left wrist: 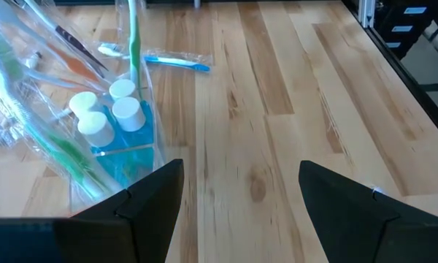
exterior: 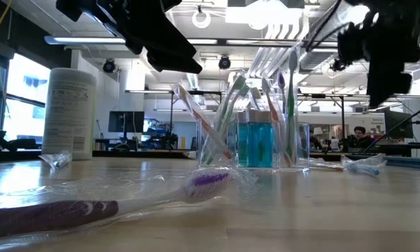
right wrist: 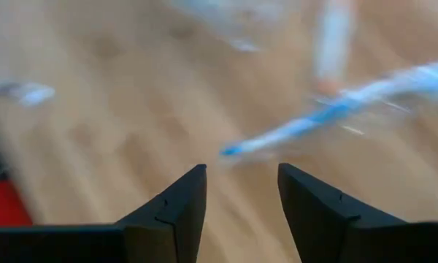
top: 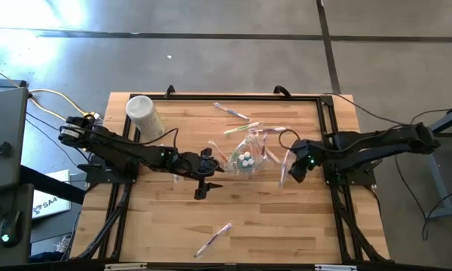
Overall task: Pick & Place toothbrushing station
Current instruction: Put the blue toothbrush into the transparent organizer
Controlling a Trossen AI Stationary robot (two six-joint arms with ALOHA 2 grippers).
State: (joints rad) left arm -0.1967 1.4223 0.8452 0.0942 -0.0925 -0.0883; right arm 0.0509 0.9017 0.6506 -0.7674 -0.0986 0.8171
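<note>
Two dark robot arms converge on the toothbrushing station, a clear plastic holder at the centre of the high view, packed with upright toothbrushes and four white-capped blue bottles. The left gripper hovers just left of the holder, fingers spread wide with nothing between them. The right gripper, right of centre in the high view, has its fingers part-way apart and empty, with a wrapped blue toothbrush lying just past the fingertips. More wrapped brushes lie loose on the wooden table, including a purple toothbrush in the low view's foreground; a white cylindrical tub stands at upper left. The likely hazards: a finger clipping the nearly invisible holder could tip it and spill the brushes, while the slick wrapper could slide out of a partial pinch.
</note>
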